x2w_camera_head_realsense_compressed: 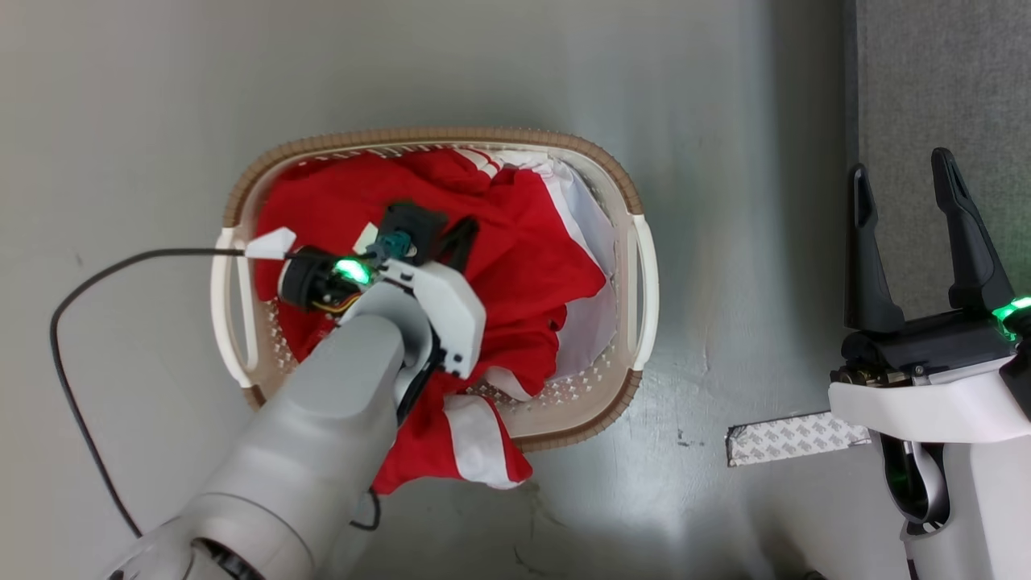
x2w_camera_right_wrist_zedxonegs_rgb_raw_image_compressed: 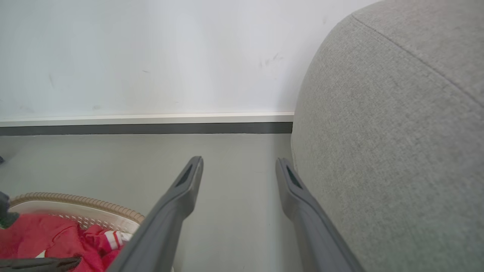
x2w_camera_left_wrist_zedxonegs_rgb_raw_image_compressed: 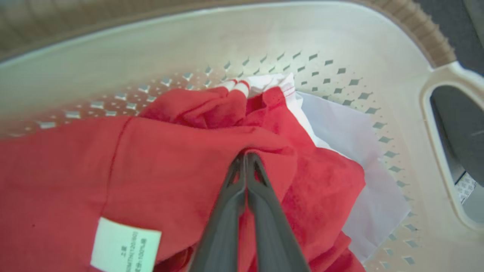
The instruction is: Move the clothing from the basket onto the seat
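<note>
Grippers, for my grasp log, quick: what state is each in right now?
Left gripper: closed, pinching a fold of the red clothing in the basket.
Right gripper: open, holding nothing, beside the seat.

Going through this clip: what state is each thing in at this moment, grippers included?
clothing: heaped in the basket, one end hanging over the rim.
basket: upright on the floor, holding the clothing.
white sheet: in the basket, partly under the clothing.
left gripper: shut on a fold of the clothing.
right gripper: open, empty, beside the seat.
seat: no clothing on the part in view.
</note>
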You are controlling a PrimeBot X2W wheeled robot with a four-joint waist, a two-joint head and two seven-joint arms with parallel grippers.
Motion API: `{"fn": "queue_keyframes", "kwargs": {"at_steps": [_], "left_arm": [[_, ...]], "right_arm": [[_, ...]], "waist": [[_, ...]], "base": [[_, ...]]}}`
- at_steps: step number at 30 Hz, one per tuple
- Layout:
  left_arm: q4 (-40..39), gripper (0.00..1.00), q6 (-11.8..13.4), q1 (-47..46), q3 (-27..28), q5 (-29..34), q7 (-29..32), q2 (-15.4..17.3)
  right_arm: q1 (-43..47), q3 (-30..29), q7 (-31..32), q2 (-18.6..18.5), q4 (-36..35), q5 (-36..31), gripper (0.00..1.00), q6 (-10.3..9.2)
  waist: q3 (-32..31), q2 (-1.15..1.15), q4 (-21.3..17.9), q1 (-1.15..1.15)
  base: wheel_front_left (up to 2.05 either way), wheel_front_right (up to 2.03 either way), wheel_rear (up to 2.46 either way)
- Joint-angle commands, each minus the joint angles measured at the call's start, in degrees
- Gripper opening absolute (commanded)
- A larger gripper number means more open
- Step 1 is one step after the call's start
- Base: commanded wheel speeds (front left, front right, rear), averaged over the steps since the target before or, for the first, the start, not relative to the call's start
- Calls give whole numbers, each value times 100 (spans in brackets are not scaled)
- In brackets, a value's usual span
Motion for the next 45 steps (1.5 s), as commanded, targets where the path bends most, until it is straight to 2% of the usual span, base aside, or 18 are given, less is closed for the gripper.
{"fn": "queue_keyframes", "kwargs": {"at_steps": [1, 6, 12, 16, 24, 32, 45], "left_arm": [[-77, 0, -36, -15, 34, -109, -41, 33], [-835, 0, -45, 161, 483, -181, -72, 35], [-1808, 0, -442, 868, 1372, -239, -72, 49], [-2108, 0, -591, 1324, 1615, -277, -73, 43], [-2826, 0, -627, 2059, 1420, -621, -74, 37], [-3395, 0, -629, 2729, 1296, -875, -74, 179], [-4210, 0, -630, 3599, 1500, -959, -74, 373]], "right_arm": [[-31, -30, 4, -46, 25, -26, 100, -23], [-31, -58, 4, -36, 69, -48, 100, -22], [35, -65, 4, -35, 150, -11, 100, -22], [112, -70, 4, -35, 231, -3, 100, -22], [270, -19, 4, -35, 430, 36, 100, -21], [488, 92, 4, -35, 660, 162, 100, -21], [808, 318, 4, -35, 942, 326, 100, -21]], "waist": [[-35, 0, 17, 0], [-198, 0, 75, 0], [-531, 0, 96, 0], [-783, 0, 115, 0], [-1407, 0, 174, 0], [-2143, 0, 209, 0], [-3157, 0, 47, 0]], "base": [[0, 0, 0], [0, 0, 0], [0, 0, 0], [0, 0, 0], [0, 0, 0], [0, 0, 0], [0, 0, 0]]}}
